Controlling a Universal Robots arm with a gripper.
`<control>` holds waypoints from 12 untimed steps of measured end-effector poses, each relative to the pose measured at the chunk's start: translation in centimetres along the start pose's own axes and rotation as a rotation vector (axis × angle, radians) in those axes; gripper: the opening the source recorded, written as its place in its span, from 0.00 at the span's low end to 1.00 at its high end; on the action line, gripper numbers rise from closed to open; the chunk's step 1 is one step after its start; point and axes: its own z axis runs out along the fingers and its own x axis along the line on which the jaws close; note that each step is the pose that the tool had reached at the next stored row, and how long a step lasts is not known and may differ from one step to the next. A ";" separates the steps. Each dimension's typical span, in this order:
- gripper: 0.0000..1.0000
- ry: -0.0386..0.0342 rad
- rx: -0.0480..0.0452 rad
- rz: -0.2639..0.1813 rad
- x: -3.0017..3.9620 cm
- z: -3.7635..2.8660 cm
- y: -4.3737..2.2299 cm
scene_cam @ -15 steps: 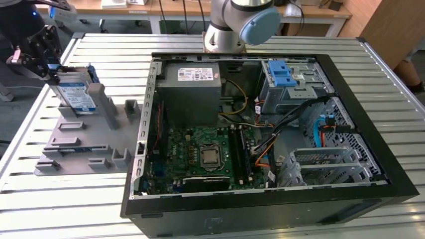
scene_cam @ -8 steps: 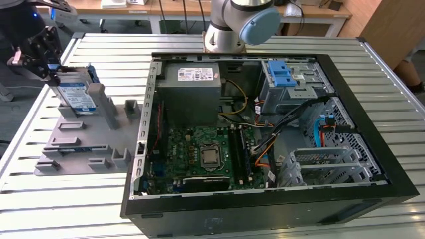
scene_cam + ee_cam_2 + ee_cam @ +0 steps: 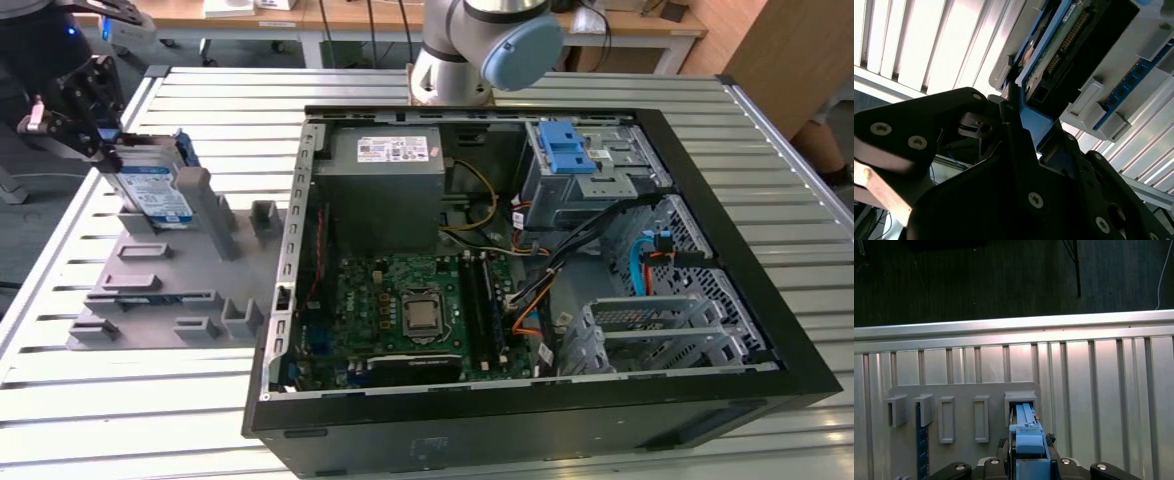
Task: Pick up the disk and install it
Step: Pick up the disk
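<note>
The disk (image 3: 151, 190) stands on edge in the far slot of a grey holder rack (image 3: 174, 290), at the exterior view's left. Its white-and-blue label faces the camera, and a blue carrier frame (image 3: 1035, 125) edges it. My black gripper (image 3: 110, 148) is at the disk's upper end, shut on the blue frame. In the second wrist view a dark finger (image 3: 1013, 112) presses against the frame, with the disk's circuit board (image 3: 1064, 42) beyond it. In the first wrist view the blue frame (image 3: 1028, 436) sits between the gripper's two sides, over the rack's slot (image 3: 1021, 400).
An open computer case (image 3: 787, 330) lies on the slatted metal table (image 3: 134, 400), to the rack's right. Its drive bay with a blue latch (image 3: 567, 150) is at the far right corner. The arm's base (image 3: 481, 50) stands behind the case. Another blue part (image 3: 921, 440) lies in the rack.
</note>
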 end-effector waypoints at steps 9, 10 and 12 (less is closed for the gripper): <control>0.37 0.0000 0.0000 -0.001 0.00 0.01 0.00; 0.37 0.0000 0.0000 -0.006 0.00 0.01 0.00; 0.37 0.0000 -0.0001 -0.022 0.00 0.01 0.00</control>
